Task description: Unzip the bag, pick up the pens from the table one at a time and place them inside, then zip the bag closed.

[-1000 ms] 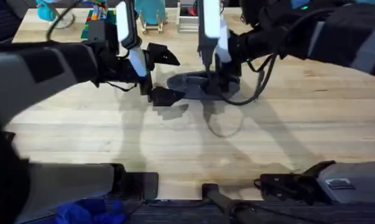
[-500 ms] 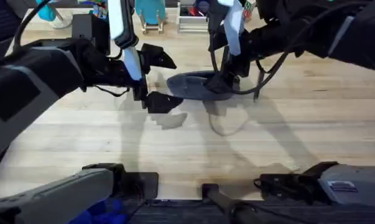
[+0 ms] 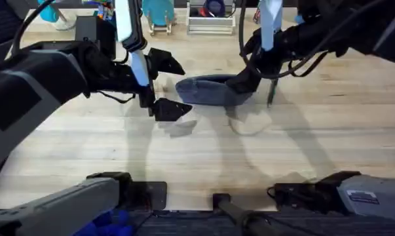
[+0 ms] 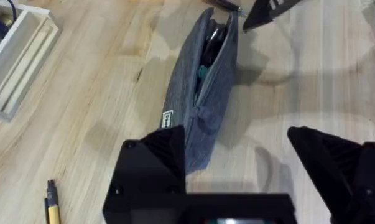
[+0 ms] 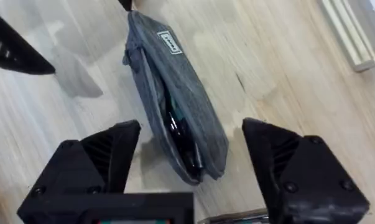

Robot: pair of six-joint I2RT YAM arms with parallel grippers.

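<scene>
Left gripper [image 3: 166, 84] spread wide, empty, just beside the bag's [image 3: 207, 90] left end. Right gripper [image 5: 190, 168] also spread, empty, over the bag's right end. Bag lies unzipped on the table [image 3: 197, 151], dark pen [image 5: 178, 134] inside. Yellow pen [image 4: 51, 208] on wood nearby.

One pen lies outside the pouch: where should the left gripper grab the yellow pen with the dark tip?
I'd grip the slim yellow pen across its barrel, behind the dark tip, coming straight down with the open left gripper turned to straddle it. It lies flat on the wooden table, apart from the grey fabric pouch, so only its long sides offer a hold.
</scene>
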